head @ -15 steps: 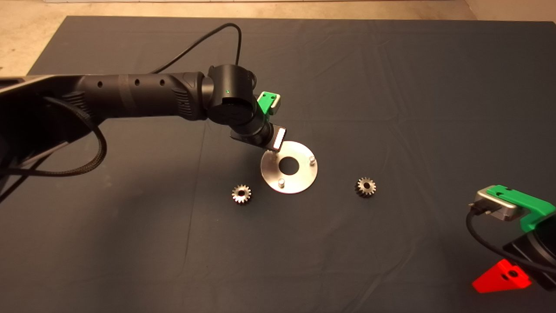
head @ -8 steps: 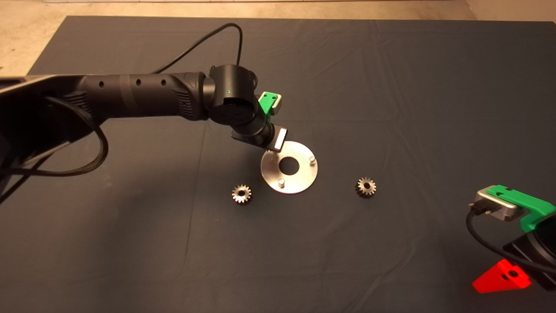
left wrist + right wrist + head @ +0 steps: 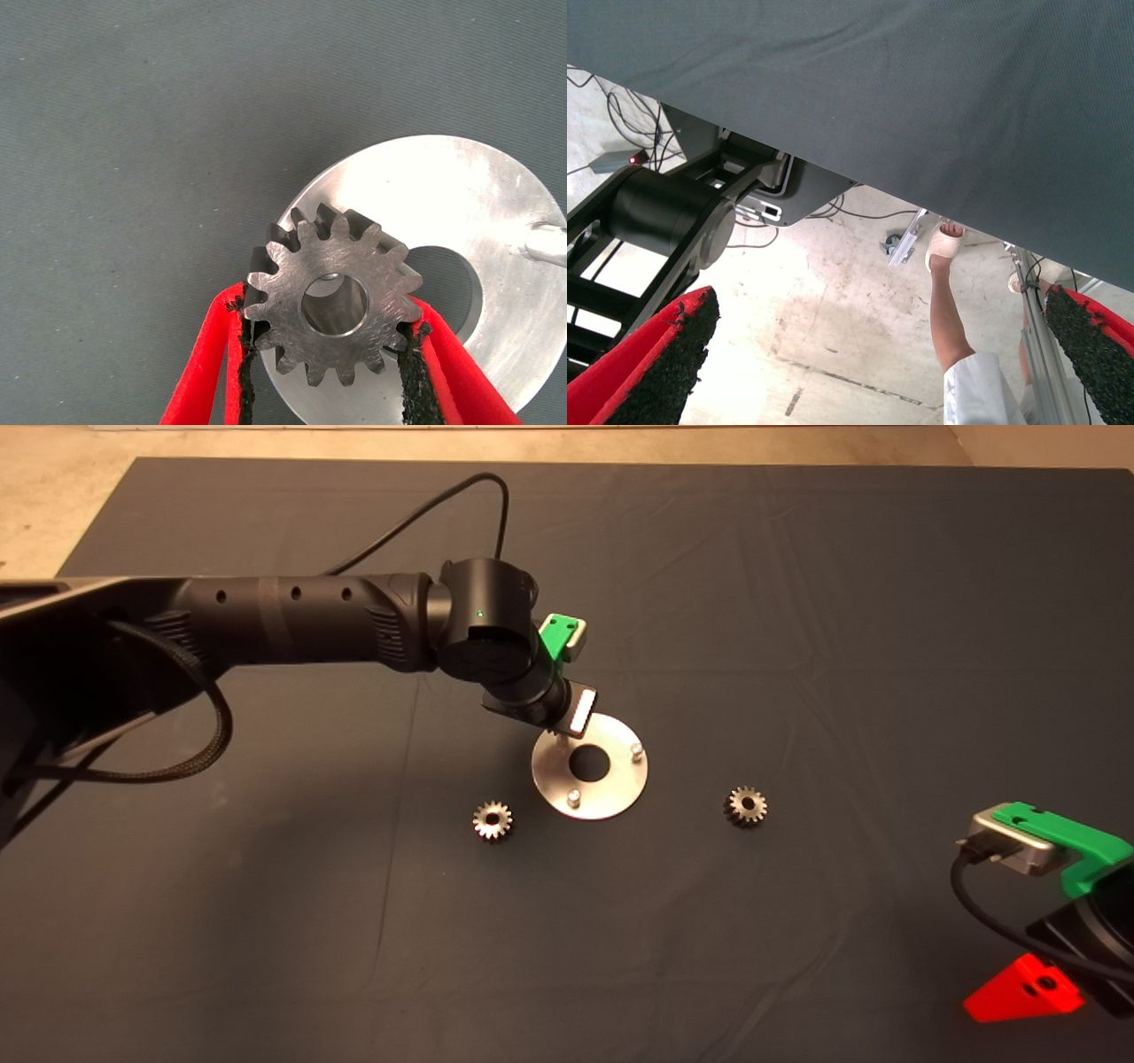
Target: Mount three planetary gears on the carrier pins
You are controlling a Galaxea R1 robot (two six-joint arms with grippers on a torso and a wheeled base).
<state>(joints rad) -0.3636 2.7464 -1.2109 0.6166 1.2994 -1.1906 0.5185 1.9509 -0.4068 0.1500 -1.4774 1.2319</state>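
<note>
Since a second ago my left gripper (image 3: 330,354) has crept further over the plate (image 3: 611,793), fingers clamped on a gear (image 3: 332,305) above one pin, none seated yet, two gears (image 3: 493,820) beside the plate.

A: The overhead view is dim and warm-toned; the arm casts a soft shadow on the mat (image 3: 797,602).

B: The plate (image 3: 611,788) shines pale, though. The wrist close-up is evenly lit and crisp (even the gear (image 3: 332,305) teeth), with mild glare on the metal.

A: And the floor (image 3: 833,336) beyond looks bright, nearly washed out.
</note>
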